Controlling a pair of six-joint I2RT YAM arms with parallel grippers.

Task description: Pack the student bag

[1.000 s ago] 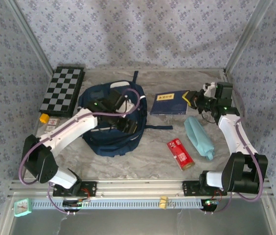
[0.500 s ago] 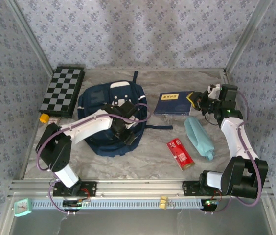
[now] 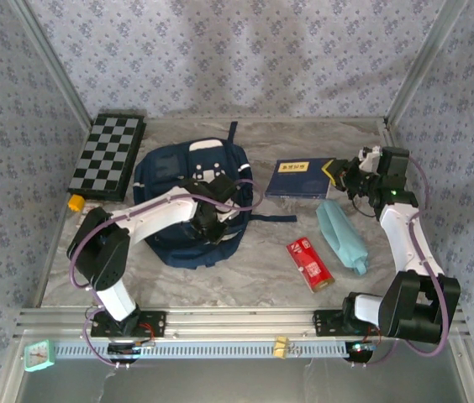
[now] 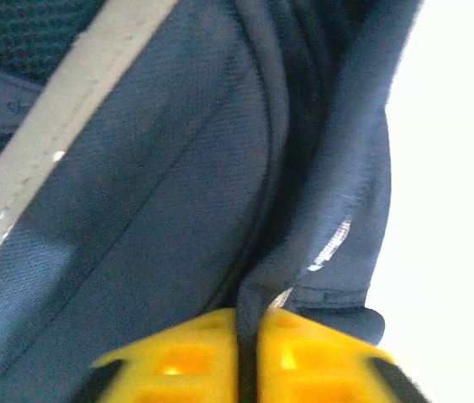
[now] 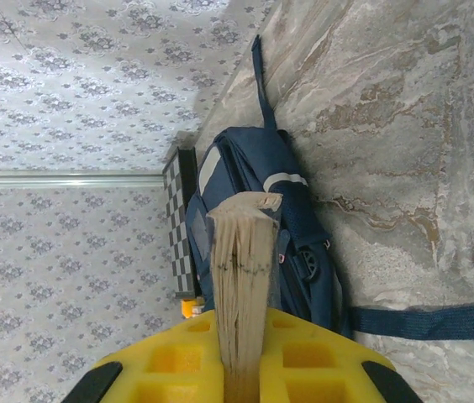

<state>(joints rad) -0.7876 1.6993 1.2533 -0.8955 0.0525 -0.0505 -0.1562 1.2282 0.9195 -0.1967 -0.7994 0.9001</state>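
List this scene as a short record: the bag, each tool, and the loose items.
task item: navy student bag, lying on the table left of centre
left arm: left tool shut on a fold of the bag's fabric
right arm: right tool shut on the blue book, page edges in its grip
loose items: teal pouch, red packet, checkerboard

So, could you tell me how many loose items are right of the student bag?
3: navy booklet, clamped in the right gripper; teal pouch close beside it; red packet left of the pouch. The student bag may hide others.
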